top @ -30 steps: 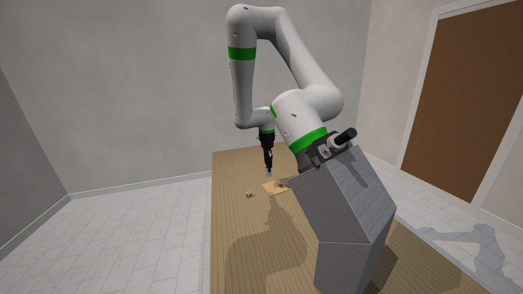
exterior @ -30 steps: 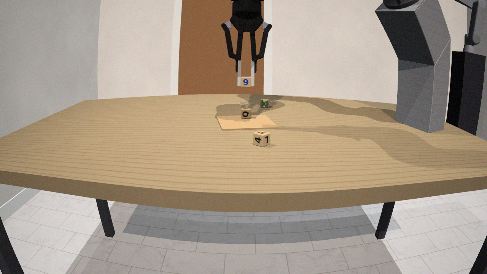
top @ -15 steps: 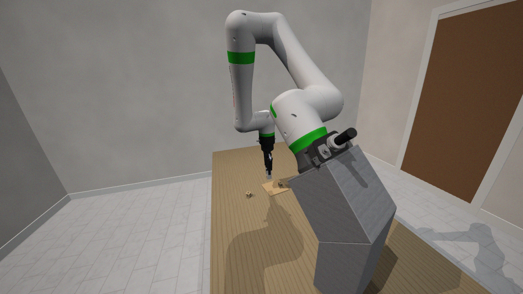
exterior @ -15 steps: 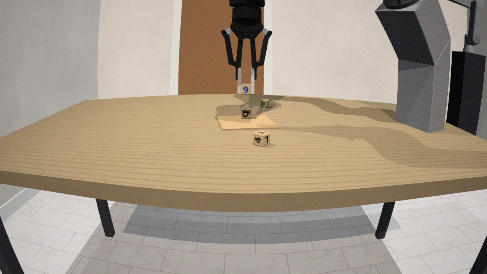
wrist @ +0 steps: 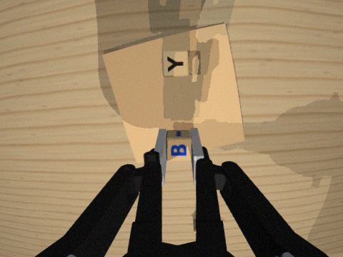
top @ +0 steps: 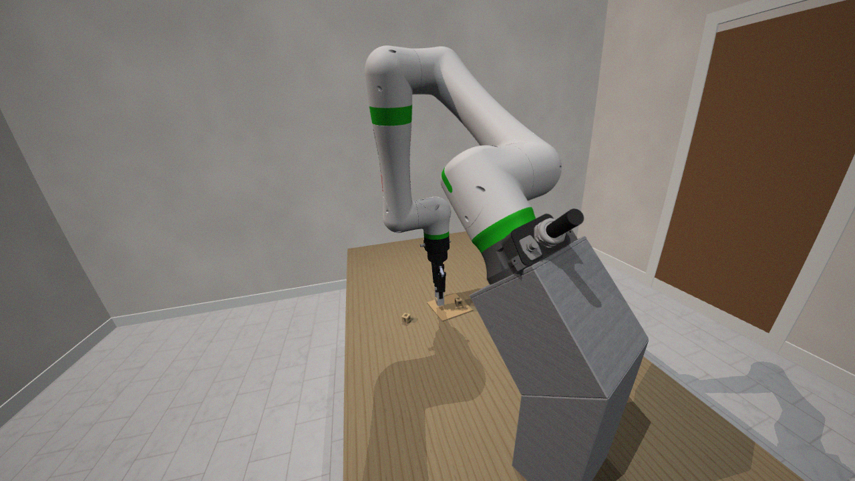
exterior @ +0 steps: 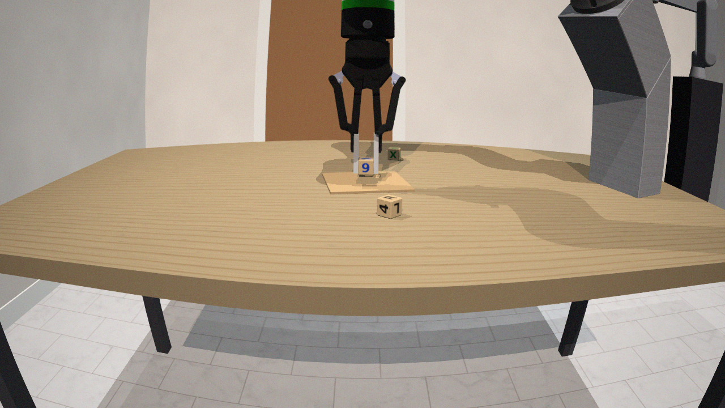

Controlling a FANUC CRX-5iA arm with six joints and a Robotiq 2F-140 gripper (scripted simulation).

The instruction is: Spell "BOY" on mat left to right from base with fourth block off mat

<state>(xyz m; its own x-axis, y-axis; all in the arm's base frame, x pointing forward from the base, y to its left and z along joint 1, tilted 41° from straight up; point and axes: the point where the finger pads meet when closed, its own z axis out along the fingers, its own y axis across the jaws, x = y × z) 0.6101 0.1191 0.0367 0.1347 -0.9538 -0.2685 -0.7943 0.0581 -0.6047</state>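
Block B [exterior: 365, 167] [wrist: 179, 149] is between the gripper [top: 440, 301] [exterior: 366, 165] [wrist: 179, 140] fingers, over the mat [top: 448, 314] [exterior: 344, 185] [wrist: 132, 93], on the base viewer's left of block Y [top: 458, 302] [wrist: 175, 63]. The jaws are mostly closed, parted only by the block's width and pinching two opposite sides. You cannot tell from these views whether its underside touches the mat.

Lower it straight, keeping its base level and wholly inside the mat's edge, which looks the main risk. Leave a block-wide slot before Y for the O, but keep each pair of neighbours within the allowed spacing. Once it sits flat, part the fingers gently and rise vertically, so neither block nor mat gets dragged.

B faces up, its top pointing away from the base, the same way as Y's, so it should need no turn. Being a cube, it has no long axis; the row should run across the base viewer's sight, square to the fingers' closing line. The X-sided block [exterior: 393, 153] and the R-topped block [top: 405, 318] [exterior: 389, 207] lie off the mat; you can't see which bears O.
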